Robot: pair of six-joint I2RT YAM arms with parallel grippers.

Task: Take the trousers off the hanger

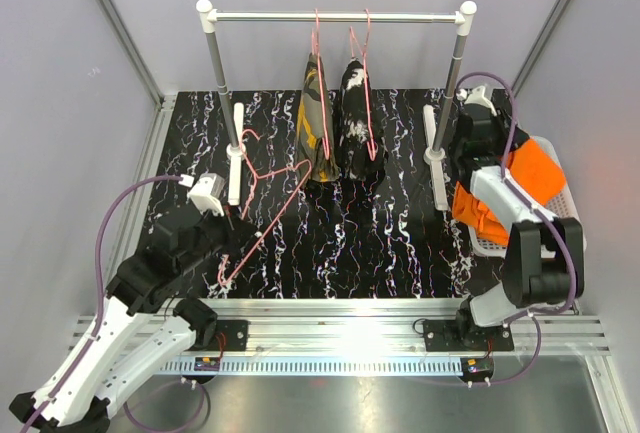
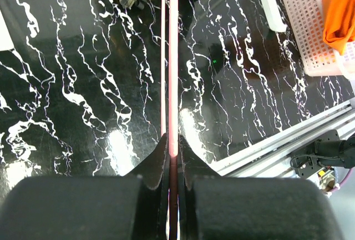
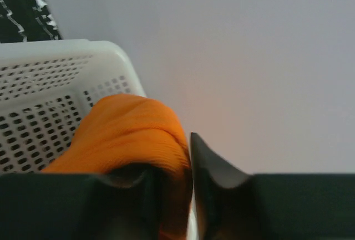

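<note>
My left gripper (image 1: 231, 216) is shut on the wire of an empty pink hanger (image 1: 272, 200) that lies low over the black marbled table; the wire (image 2: 173, 57) runs straight out between the jaws (image 2: 173, 152). The camouflage trousers (image 1: 317, 125) and the black trousers with white splotches (image 1: 357, 123) hang on pink hangers from the rail (image 1: 335, 17). My right gripper (image 1: 487, 165) is opening on the orange trousers (image 1: 531, 173), letting them go over the white basket (image 1: 562, 188). In the right wrist view the orange cloth (image 3: 133, 134) bulges between the jaws (image 3: 178, 162).
The rail stands on two grey posts (image 1: 221, 73) with white feet (image 1: 436, 158). The white perforated basket (image 3: 50, 85) sits at the table's right edge against the grey wall; it also shows in the left wrist view (image 2: 302, 24). An aluminium frame (image 1: 340, 325) runs along the near edge.
</note>
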